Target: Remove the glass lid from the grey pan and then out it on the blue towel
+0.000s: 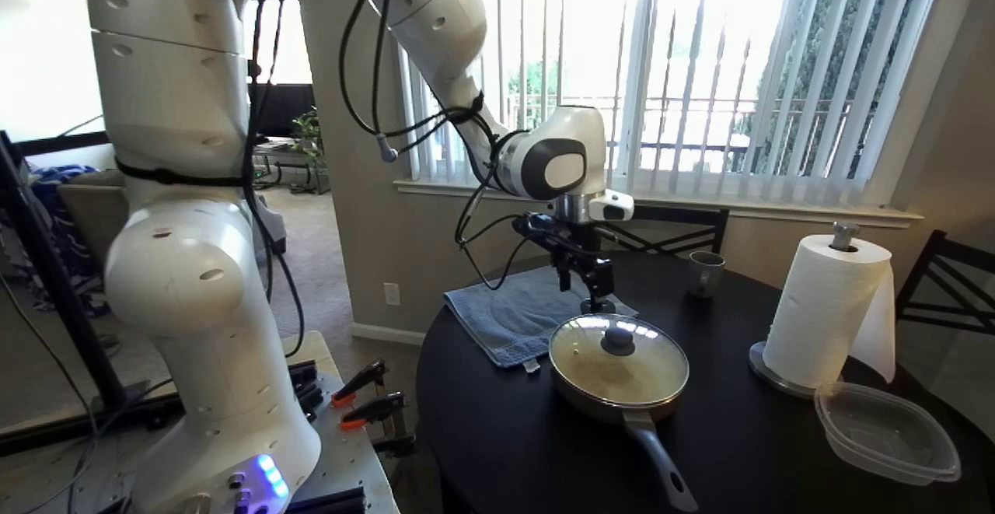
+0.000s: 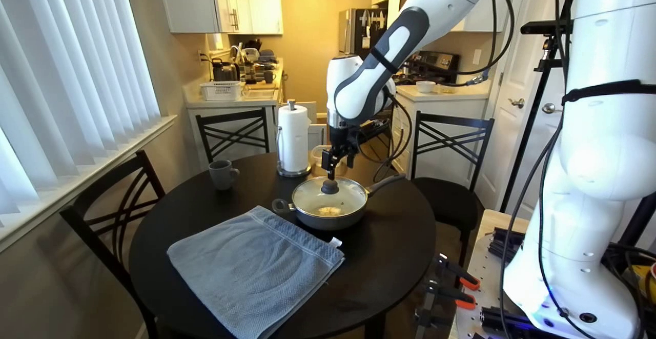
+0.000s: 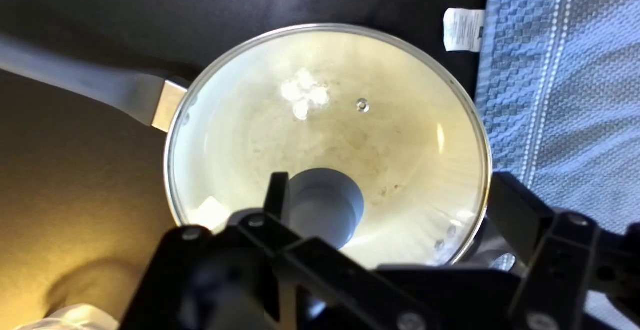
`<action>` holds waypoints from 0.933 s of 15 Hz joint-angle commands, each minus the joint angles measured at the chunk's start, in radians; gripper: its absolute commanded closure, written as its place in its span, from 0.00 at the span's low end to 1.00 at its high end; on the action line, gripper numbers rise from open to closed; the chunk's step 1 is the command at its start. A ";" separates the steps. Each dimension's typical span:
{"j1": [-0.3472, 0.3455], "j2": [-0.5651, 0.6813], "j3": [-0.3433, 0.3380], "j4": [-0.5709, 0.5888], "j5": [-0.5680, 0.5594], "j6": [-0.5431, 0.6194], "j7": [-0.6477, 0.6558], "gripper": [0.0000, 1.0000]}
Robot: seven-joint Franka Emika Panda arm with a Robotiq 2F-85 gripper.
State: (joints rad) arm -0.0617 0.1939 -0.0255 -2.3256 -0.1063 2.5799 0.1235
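The glass lid (image 1: 581, 354) with its dark knob (image 1: 618, 340) sits on the grey pan (image 1: 579, 405); the lid (image 2: 352, 195) and pan (image 2: 333, 222) also show in an exterior view. My gripper (image 1: 581, 287) is open and empty, pointing down above the lid. In the wrist view the jaws (image 3: 395, 205) are wide apart, with the knob (image 3: 325, 205) between them, close to the left finger; the other finger is over the lid's rim beside the towel. Neither finger touches the knob. The blue towel (image 2: 256, 272) lies flat beside the pan.
A paper towel roll (image 1: 824, 312) and a clear plastic container (image 1: 886, 432) stand on the round black table (image 1: 497, 436). A grey mug (image 2: 222, 175) stands near the table's edge. The pan's long handle (image 1: 661, 459) sticks out opposite its small loop handle (image 2: 281, 206). Chairs surround the table.
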 commanded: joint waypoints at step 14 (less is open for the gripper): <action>-0.100 0.304 0.026 0.275 0.204 -0.024 -0.229 0.00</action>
State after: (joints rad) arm -0.1383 0.4641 -0.0129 -2.0995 0.0653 2.5837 -0.0502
